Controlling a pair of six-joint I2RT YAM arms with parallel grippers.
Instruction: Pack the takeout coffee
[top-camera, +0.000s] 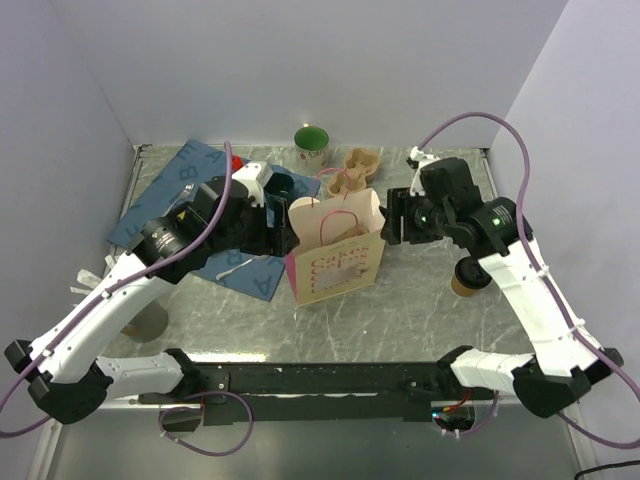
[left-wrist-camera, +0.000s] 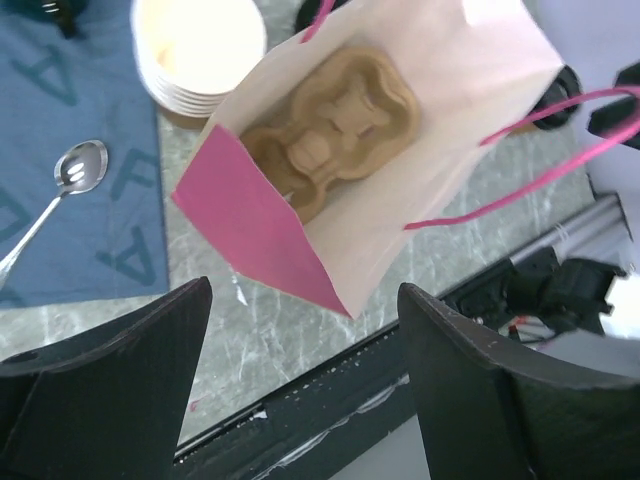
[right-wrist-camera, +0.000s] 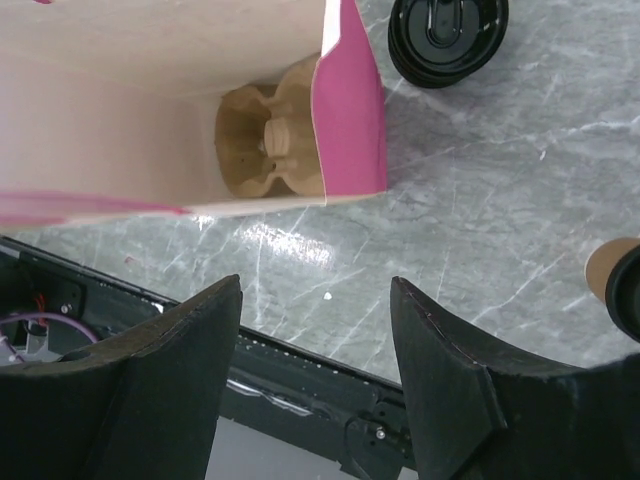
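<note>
The takeout coffee (top-camera: 469, 275), a brown paper cup with a black lid, stands on the table to the right of the bag; it also shows at the right edge of the right wrist view (right-wrist-camera: 616, 283). An open pink paper bag (top-camera: 335, 252) stands mid-table with a moulded cup carrier (left-wrist-camera: 335, 125) inside, which also shows in the right wrist view (right-wrist-camera: 262, 140). My left gripper (top-camera: 283, 232) is open and empty at the bag's left side (left-wrist-camera: 305, 300). My right gripper (top-camera: 397, 222) is open and empty at the bag's right side (right-wrist-camera: 315, 290), left of the coffee.
A stack of lidless paper cups (left-wrist-camera: 200, 50) stands by the blue cloth (top-camera: 190, 190), and a spoon lies on the cloth. Loose black lids (right-wrist-camera: 447, 35) sit near the bag. A green mug (top-camera: 312, 145) and a second carrier (top-camera: 357, 165) are at the back.
</note>
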